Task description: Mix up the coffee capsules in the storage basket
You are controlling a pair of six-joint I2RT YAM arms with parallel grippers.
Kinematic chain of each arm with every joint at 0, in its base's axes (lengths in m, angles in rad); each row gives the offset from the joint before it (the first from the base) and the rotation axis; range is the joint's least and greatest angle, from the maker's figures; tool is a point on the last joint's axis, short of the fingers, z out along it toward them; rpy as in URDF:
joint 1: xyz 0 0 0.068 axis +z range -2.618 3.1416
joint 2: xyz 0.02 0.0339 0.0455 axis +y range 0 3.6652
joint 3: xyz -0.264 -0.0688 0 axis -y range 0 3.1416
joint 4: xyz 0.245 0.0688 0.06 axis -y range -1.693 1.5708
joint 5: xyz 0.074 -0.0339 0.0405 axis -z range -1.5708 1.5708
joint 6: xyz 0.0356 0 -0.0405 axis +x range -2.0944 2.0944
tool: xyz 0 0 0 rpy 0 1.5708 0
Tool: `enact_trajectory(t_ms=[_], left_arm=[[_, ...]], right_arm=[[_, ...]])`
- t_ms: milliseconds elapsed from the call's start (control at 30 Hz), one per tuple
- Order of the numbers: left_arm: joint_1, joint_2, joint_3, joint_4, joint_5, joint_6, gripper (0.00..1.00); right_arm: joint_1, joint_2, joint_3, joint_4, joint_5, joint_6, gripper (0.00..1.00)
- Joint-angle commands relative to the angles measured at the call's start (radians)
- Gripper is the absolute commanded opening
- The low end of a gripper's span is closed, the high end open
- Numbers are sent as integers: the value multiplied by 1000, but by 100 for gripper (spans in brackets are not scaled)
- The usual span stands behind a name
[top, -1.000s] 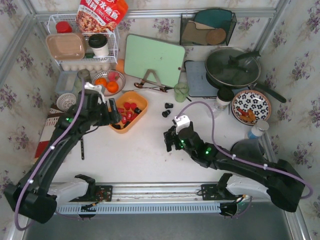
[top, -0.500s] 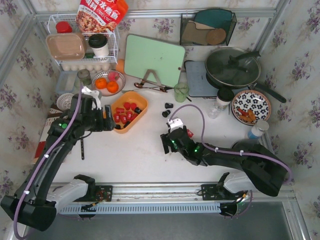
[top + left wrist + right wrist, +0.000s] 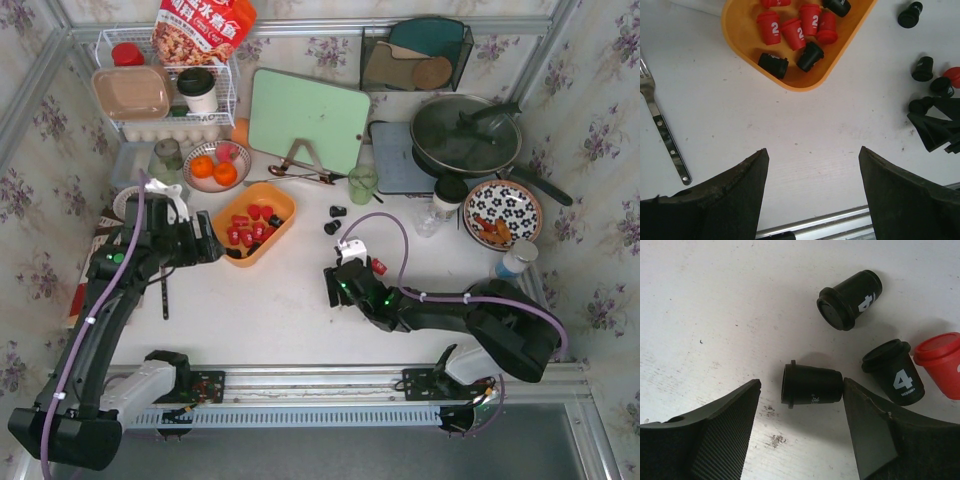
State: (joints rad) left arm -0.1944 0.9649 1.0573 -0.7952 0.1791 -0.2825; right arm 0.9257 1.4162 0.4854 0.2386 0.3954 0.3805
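The orange storage basket (image 3: 283, 203) (image 3: 737, 35) holds several red and black coffee capsules (image 3: 249, 226) (image 3: 799, 34). My left gripper (image 3: 208, 244) (image 3: 812, 149) hangs open just left of the basket, above bare table, with nothing between its fingers. My right gripper (image 3: 333, 287) (image 3: 801, 381) is low over the table, open around a black capsule (image 3: 812, 385) lying on its side; the right finger touches its base and the left finger stands apart. Nearby lie two more black capsules (image 3: 850, 300) (image 3: 894, 371) and a red capsule (image 3: 939, 362) (image 3: 379, 267).
Two loose black capsules (image 3: 338, 211) (image 3: 331, 227) lie right of the basket. A fork (image 3: 665, 140) lies near the left gripper. Behind stand a bowl of oranges (image 3: 215, 165), green cutting board (image 3: 308, 120), green cup (image 3: 362, 183), pan (image 3: 465, 135) and patterned plate (image 3: 502, 213).
My left arm has drawn back leftward, away from the basket. My right arm has stretched lower and its jaws have narrowed round the lying black capsule.
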Motion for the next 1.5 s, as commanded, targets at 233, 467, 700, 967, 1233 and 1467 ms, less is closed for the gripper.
enact_trajectory(t_ms=[233,467,700,967,1233,1467], left_arm=[[32,2,0,31,73,-17,76],[38,-2,0,31,86,-21,75],[40,-6,0,31,95,-21,76],[42,-16,0,34,104,-22,75],[51,-36,-3,38,106,-22,75],[59,-46,-3,36,106,-21,75]], right_arm=[[-2,10,5,66,-14,26,55],[-2,-6,19,39,-12,16,34],[-2,-6,62,-3,-27,13,24],[-2,-33,174,-37,-41,-33,16],[-13,132,433,4,-33,-196,15],[-71,445,793,32,-145,-260,13]])
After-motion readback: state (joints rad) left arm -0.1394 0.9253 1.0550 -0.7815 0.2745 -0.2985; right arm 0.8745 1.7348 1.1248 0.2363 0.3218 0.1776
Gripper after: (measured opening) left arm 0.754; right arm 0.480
